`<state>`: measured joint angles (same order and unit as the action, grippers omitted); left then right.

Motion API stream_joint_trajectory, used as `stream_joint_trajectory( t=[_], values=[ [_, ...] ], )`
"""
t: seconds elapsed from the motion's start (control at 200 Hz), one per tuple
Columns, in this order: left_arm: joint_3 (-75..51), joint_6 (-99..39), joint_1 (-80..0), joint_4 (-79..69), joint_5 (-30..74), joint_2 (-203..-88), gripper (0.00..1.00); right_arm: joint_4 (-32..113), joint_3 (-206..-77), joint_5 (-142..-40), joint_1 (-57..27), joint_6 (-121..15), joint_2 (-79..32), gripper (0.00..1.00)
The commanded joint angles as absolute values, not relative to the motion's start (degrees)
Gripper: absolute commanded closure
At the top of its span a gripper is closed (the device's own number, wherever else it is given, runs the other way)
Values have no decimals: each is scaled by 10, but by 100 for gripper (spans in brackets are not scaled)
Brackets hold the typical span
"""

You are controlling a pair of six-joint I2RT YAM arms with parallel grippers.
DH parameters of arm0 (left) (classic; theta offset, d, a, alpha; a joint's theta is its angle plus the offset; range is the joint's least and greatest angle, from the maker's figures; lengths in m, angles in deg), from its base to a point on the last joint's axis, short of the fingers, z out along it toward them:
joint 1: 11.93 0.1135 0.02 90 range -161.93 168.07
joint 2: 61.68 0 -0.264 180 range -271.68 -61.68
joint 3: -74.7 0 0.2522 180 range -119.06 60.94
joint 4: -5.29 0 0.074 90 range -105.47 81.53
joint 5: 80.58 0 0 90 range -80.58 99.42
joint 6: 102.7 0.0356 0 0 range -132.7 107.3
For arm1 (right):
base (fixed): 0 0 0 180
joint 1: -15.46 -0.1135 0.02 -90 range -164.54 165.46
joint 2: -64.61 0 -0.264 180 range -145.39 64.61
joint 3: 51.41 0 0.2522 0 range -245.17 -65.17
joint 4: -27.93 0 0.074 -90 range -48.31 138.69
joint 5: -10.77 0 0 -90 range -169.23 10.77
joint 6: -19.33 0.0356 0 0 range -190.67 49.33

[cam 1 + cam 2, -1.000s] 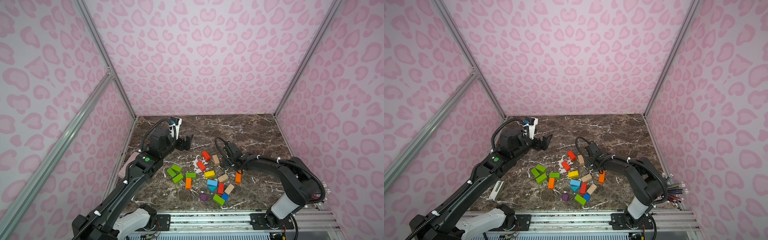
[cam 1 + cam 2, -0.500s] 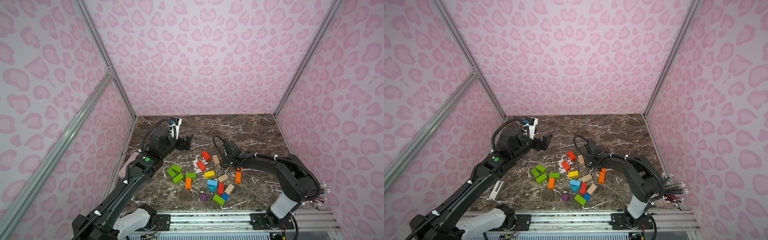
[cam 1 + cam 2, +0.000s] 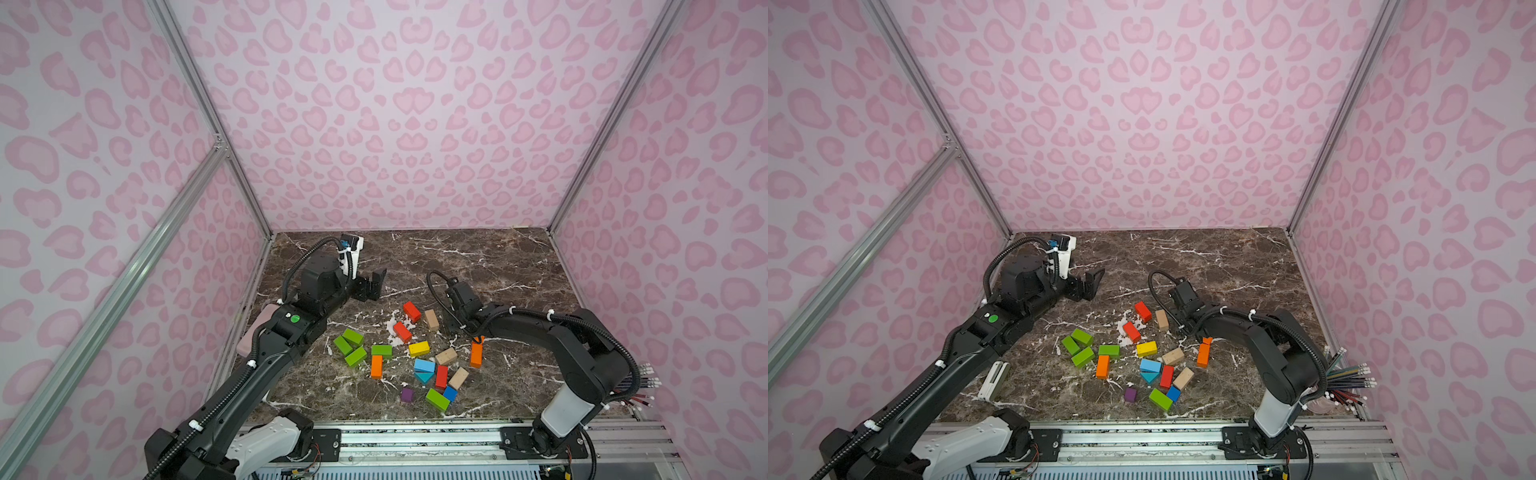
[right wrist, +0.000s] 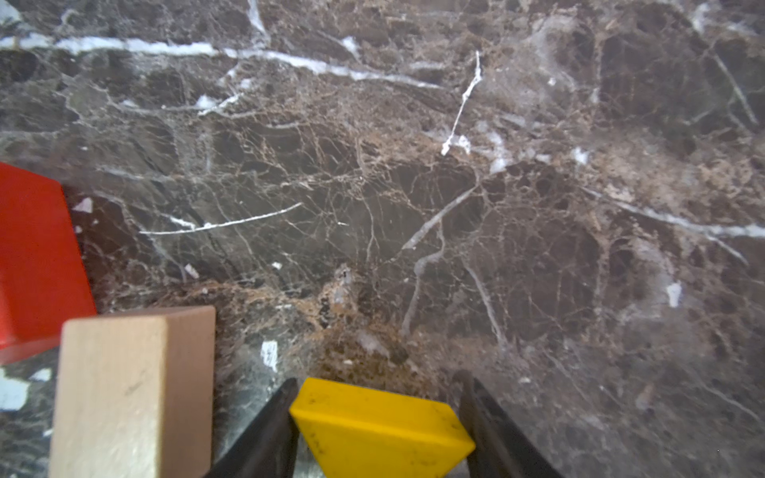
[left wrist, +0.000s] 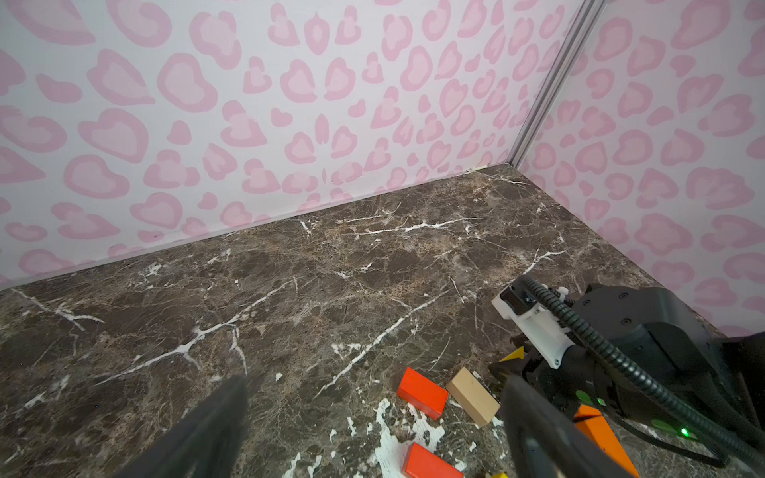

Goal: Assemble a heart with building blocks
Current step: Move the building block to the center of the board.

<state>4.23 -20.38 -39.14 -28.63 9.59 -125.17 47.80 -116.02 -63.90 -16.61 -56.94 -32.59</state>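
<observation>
Now, your right gripper (image 4: 376, 378) is half closed, jaws pinching yellow triangular prism (image 4: 381, 426) across its width, so you can steer its point. Prism is just beside tan block (image 4: 132, 393), red block (image 4: 33, 256) next over, at far edge of scattered building blocks (image 3: 419, 357). Probably just off table (image 4: 414, 165); hard to tell. Left gripper (image 3: 371, 284) wide open, empty, parked apart from cluster, out of your way.

Lettering: none can be read in any view | Brands, numbers: none can be made out | Marks: a plain green dot (image 3: 295, 318), unlettered, is seen on top of the left arm (image 3: 266, 361)
</observation>
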Motion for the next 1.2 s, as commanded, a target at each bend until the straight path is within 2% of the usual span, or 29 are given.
stream_joint_trajectory(
  t=[0.0, 0.29, 0.64, 0.96, 1.195],
  values=[
    [43, -207, -391, -277, 94, -1251, 2, 459, -1158, -631, -165, -558, -326, 38],
    [43, -208, -391, -277, 94, -1250, 2, 453, -1152, -637, -162, -549, -326, 33],
    [43, -208, -391, -277, 95, -1251, 2, 457, -1150, -641, -157, -548, -306, 19],
    [43, -208, -391, -278, 99, -1249, 2, 491, -1110, -654, -135, -495, -227, 18],
    [43, -209, -391, -276, 105, -1245, 2, 547, -1079, -639, -116, -422, -164, 22]
  ],
)
